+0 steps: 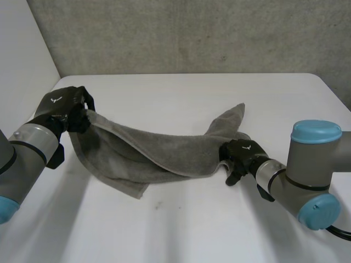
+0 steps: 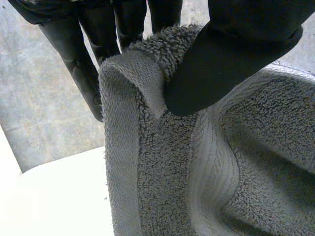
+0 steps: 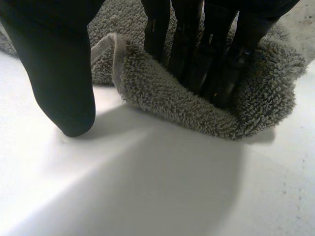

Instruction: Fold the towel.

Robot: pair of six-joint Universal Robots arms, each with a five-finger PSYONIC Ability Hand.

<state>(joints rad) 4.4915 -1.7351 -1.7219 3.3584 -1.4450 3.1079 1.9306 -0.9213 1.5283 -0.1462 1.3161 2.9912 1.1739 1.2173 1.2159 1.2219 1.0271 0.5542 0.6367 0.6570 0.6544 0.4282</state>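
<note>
I see the bench point(image 1: 181, 93) lit brightly and evenly in the head view, with no hard glare on it. The towel point(image 1: 164, 153) throws only a soft, pale shadow under its lifted span, toward the near edge. In the left wrist view the bench burns out to plain white, while the towel's hollows go dark.

The towel's point(image 1: 164, 153) corner is covered where the left hand point(image 1: 64, 107) pinches it. The right hand's point(image 1: 241, 154) fingertips point(image 3: 224, 83) sink out of sight in a towel fold. Past the left thumb, the picture's edge cuts the towel off.
</note>
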